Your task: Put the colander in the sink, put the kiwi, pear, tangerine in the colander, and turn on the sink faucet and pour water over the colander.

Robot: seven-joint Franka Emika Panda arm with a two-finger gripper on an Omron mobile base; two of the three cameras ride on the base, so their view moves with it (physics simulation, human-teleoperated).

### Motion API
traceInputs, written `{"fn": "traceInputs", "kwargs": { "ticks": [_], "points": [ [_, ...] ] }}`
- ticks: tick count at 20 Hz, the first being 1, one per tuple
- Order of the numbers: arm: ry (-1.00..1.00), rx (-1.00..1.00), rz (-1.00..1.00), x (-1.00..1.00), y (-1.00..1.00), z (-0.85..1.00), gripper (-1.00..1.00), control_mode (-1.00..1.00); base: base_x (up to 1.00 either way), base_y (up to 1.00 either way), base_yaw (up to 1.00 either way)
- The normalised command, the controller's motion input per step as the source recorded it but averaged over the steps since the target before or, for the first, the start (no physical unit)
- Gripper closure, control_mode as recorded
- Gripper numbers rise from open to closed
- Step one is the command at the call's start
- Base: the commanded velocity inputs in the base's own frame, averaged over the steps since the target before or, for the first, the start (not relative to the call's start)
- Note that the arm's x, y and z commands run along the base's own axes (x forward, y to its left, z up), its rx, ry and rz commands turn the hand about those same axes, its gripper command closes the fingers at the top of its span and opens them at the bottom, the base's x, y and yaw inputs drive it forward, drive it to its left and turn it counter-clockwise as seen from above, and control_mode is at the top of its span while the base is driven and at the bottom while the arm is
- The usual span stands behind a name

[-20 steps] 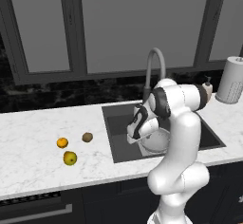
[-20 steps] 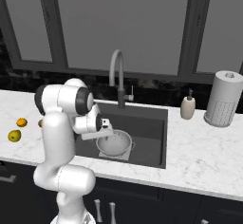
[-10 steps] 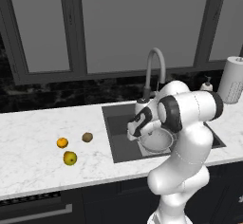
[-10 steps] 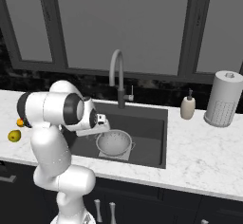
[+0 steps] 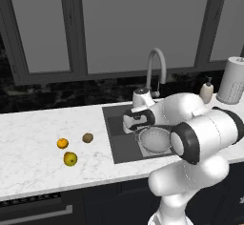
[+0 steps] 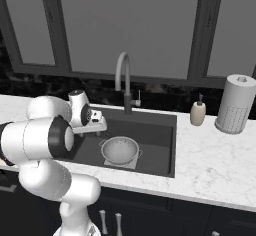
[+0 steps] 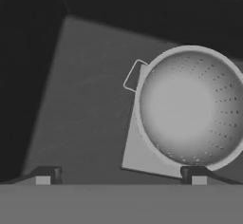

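**Colander in the sink, fruit on the counter, my hand empty**

My gripper (image 7: 119, 174) hangs over the left part of the sink (image 5: 119, 148), its two fingers spread wide with nothing between them. In the hand view the left fingertip (image 7: 43, 175) sits over the bare dark floor of the basin and the right one just at the edge of the pale square patch, overlapping the colander's near rim.

The colander (image 6: 120, 150) stands upright on the sink floor, on that pale patch, roughly in the middle of the basin and to the right of my hand. It is empty inside; one small wire handle shows on its rim toward my hand.

The faucet (image 5: 156, 71) rises behind the basin, its arched spout curving forward over the sink; I see no water running.

The three fruits lie on the white counter (image 5: 38, 128) left of the sink, well apart from it. The kiwi (image 5: 87, 138) is nearest the basin, the tangerine (image 5: 62, 143) is just left of it, and the pear (image 5: 70, 159) sits just in front of the tangerine, toward the counter's front edge
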Motion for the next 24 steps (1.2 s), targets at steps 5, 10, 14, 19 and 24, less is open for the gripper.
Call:
{"fn": "traceInputs", "kwargs": {
  "ticks": [5,10,14,19,24],
  "points": [
    [-0.09,0.16,-0.03,-0.46,0.33,0.63,-1.00,-1.00,0.00,0.00,0.00],
    [-0.15,0.19,-0.11,-0.44,0.37,0.57,-1.00,-1.00,0.00,0.00,0.00],
    [-0.03,0.19,-0.19,-0.31,0.50,0.45,-1.00,-1.00,0.00,0.00,0.00],
    [0.01,0.11,-0.22,-0.21,0.56,0.31,-1.00,-1.00,0.00,0.00,0.00],
    [0.07,0.00,-0.22,0.02,0.69,0.21,-1.00,-1.00,0.00,0.00,0.00]
  ]
}}
